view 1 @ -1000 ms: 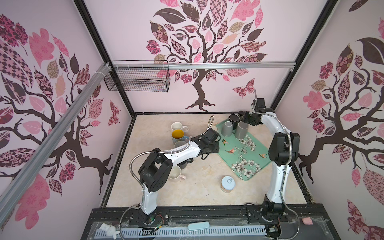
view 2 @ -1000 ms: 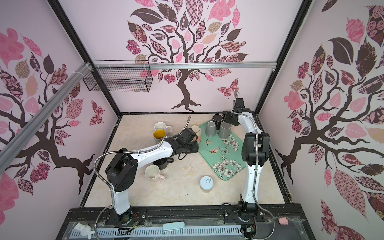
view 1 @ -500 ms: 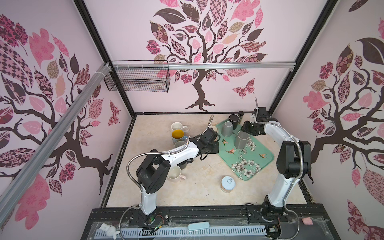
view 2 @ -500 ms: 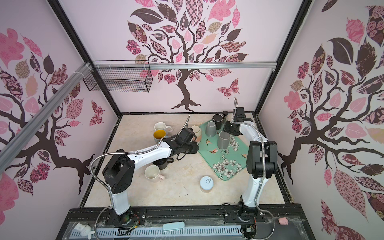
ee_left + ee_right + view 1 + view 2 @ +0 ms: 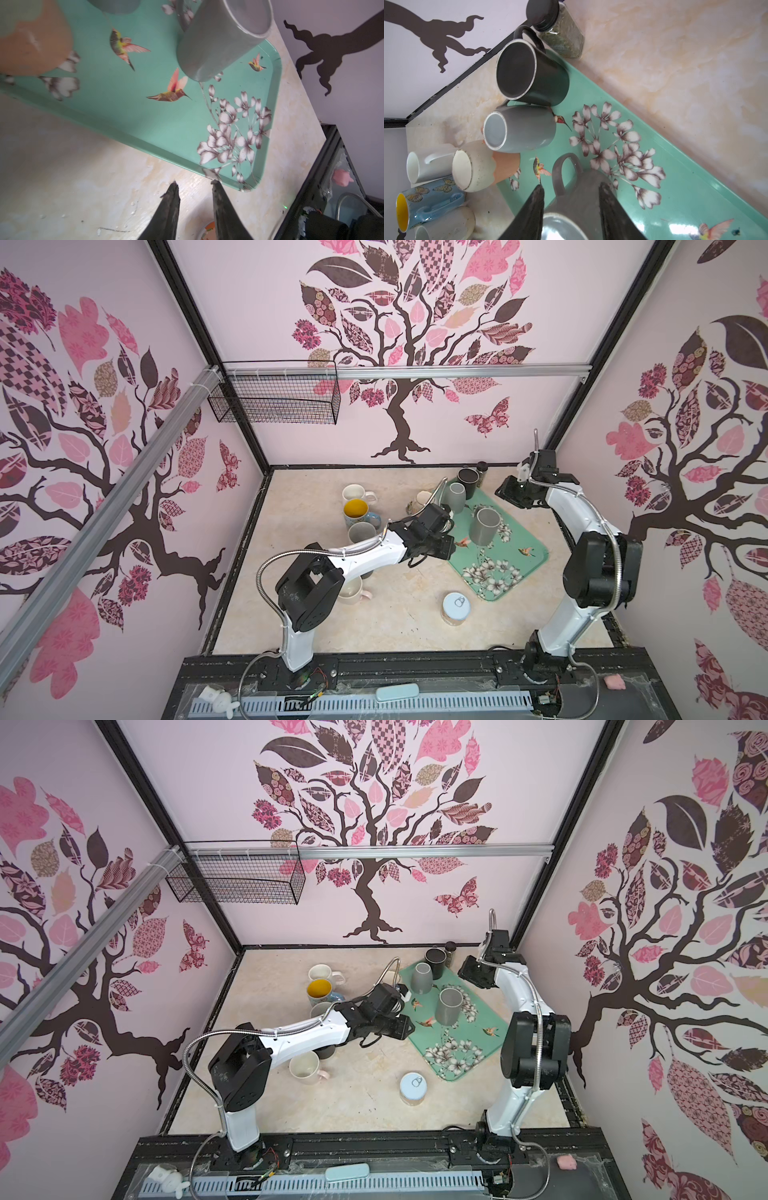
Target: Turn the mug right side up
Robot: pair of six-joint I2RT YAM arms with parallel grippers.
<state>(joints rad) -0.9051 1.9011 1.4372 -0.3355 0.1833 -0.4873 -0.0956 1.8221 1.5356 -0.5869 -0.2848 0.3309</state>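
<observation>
A grey mug (image 5: 484, 526) stands on the green flowered tray (image 5: 523, 568) with its base upward, as both top views show. My right gripper (image 5: 505, 494) hangs above and behind it toward the back right wall, clear of the mug. In the right wrist view this gripper (image 5: 572, 186) is open, and the mug (image 5: 577, 207) with its handle lies below the gap, apart from the fingers. My left gripper (image 5: 442, 547) hovers at the tray's left edge. It is open and empty (image 5: 194, 182), and the same mug (image 5: 218, 41) shows beyond it.
A second grey mug (image 5: 456, 497) and a black mug (image 5: 468, 481) stand at the tray's back, with a jar (image 5: 482, 468) behind them. Several mugs (image 5: 356, 509) cluster left of the tray. A cream mug (image 5: 349, 593) sits under the left arm. A tin can (image 5: 456, 608) stands in front.
My right gripper brought the grey mug forward on the tray, let go of it, then drew back and up toward the back right. The left arm has barely moved.
</observation>
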